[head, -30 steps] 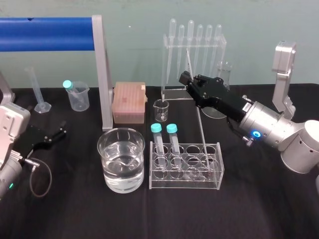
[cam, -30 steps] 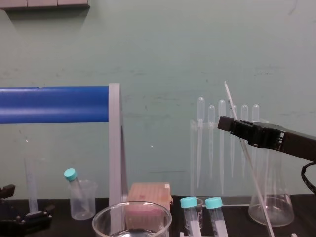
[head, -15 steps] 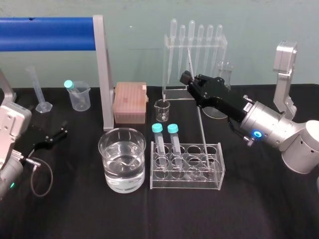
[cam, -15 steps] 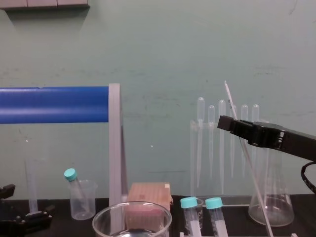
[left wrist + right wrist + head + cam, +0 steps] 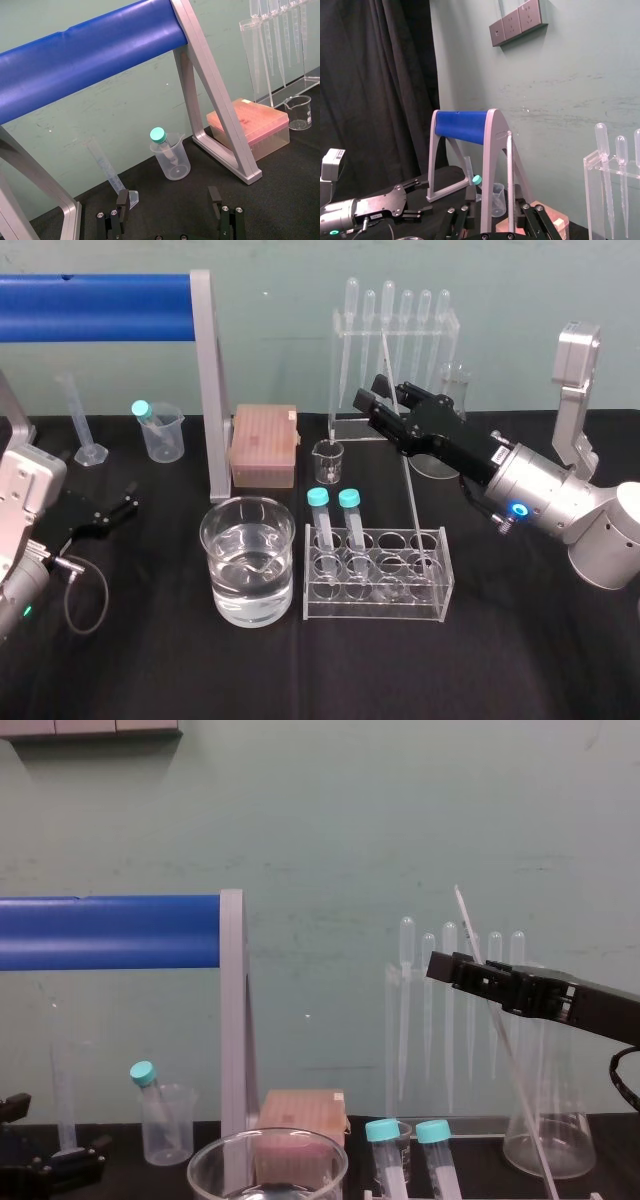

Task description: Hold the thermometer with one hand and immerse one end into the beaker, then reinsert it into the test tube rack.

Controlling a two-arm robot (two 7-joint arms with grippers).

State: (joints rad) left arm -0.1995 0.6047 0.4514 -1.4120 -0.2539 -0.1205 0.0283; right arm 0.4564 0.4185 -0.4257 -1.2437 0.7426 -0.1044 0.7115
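Reaching arm: our right gripper (image 5: 380, 400) hangs above the table (image 5: 500, 660), behind the test tube rack (image 5: 378, 608) and in front of the pipette stand (image 5: 395, 335)
Right fingers: released; we see them spread, one on each side of the thermometer (image 5: 411, 500), which passes up between them
Right wrist view: the rod rises just beside one finger (image 5: 529, 220); we cannot tell whether the two touch
Thermometer: its lower end sits in a cell at the right end of the rack; we cannot tell whether it is the front or the back row
Thermometer tilt: it leans, with its top toward our left and near the pipettes, well above the gripper
Beaker: the wide glass beaker (image 5: 209, 565), partly filled with clear liquid, stands on the table just left of the rack, apart from the thermometer
Rack contents: two teal-capped tubes (image 5: 318, 498) stand in the cells at its left end
Left gripper: we see our left gripper (image 5: 168, 196) parked low at the left side of the table, fingers released and spread wide
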